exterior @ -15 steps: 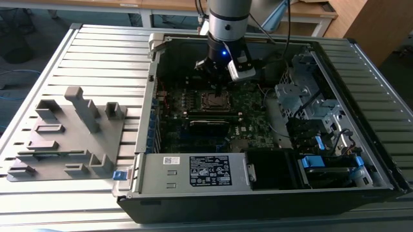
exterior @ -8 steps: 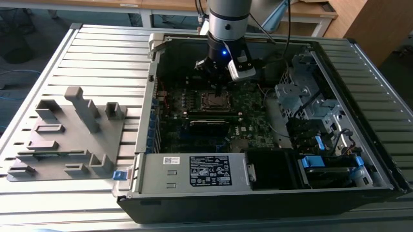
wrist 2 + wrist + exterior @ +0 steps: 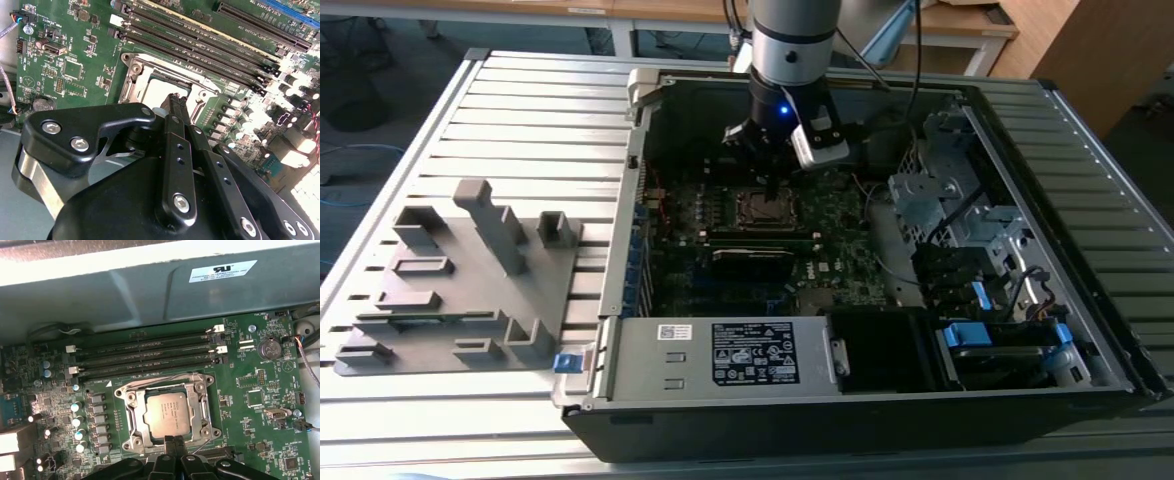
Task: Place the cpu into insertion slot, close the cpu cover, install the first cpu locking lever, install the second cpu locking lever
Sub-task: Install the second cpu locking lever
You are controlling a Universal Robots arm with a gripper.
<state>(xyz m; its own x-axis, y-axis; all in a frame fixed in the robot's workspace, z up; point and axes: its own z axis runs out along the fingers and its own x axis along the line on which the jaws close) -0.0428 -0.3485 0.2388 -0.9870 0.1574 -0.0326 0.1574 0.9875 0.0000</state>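
Note:
In the first wrist view the cpu (image 3: 167, 412), a grey metal square, lies flat in the insertion slot (image 3: 210, 410). The silver cpu cover (image 3: 136, 412) lies down around it as a frame. A thin wire lever (image 3: 160, 377) runs along one side of the socket, and another wire (image 3: 202, 442) slants past the corner beside the fingers. My gripper (image 3: 173, 439) is shut, its tips at the cpu's edge with nothing visible between them. The second wrist view has the gripper (image 3: 173, 100) over the bright cpu (image 3: 157, 90). From outside, the gripper (image 3: 765, 170) hangs just above the insertion slot (image 3: 765, 207).
Long black memory slots (image 3: 145, 357) run beside the socket, under the grey case wall (image 3: 150, 290). A black module (image 3: 750, 252), a power supply (image 3: 720, 355) and a drive cage (image 3: 947, 190) crowd the case. A grey fixture (image 3: 467, 280) sits on the slatted table at the exterior view's left.

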